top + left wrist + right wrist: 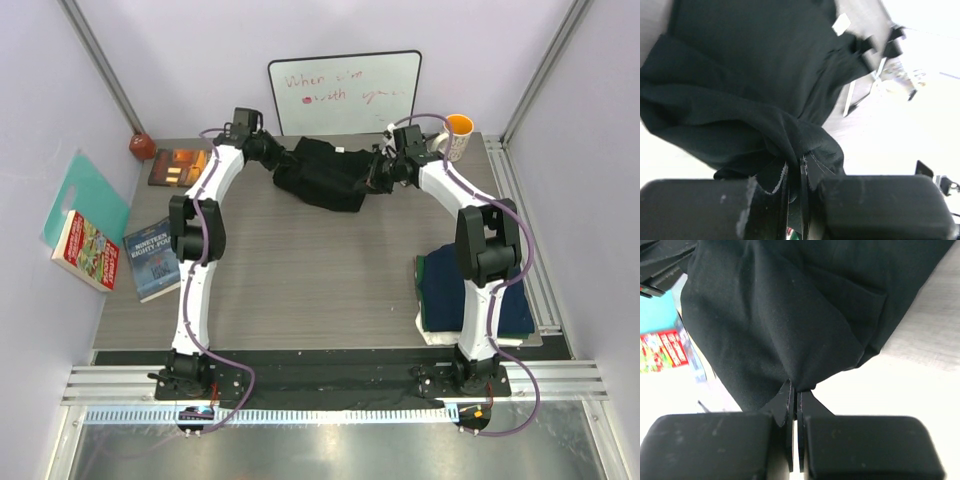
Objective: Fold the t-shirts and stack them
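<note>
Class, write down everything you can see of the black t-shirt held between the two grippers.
The black t-shirt is soft, matte cloth, bunched and creased, not folded. It stretches between the arms near the table's far edge. The left gripper pinches a stitched hem at one end, the right gripper a fold at the other. A white tag shows in the left wrist view.

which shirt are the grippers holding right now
The black t-shirt at the far middle of the table, pinched by the left gripper and right gripper; the folded navy shirt lies apart at the near right.
</note>
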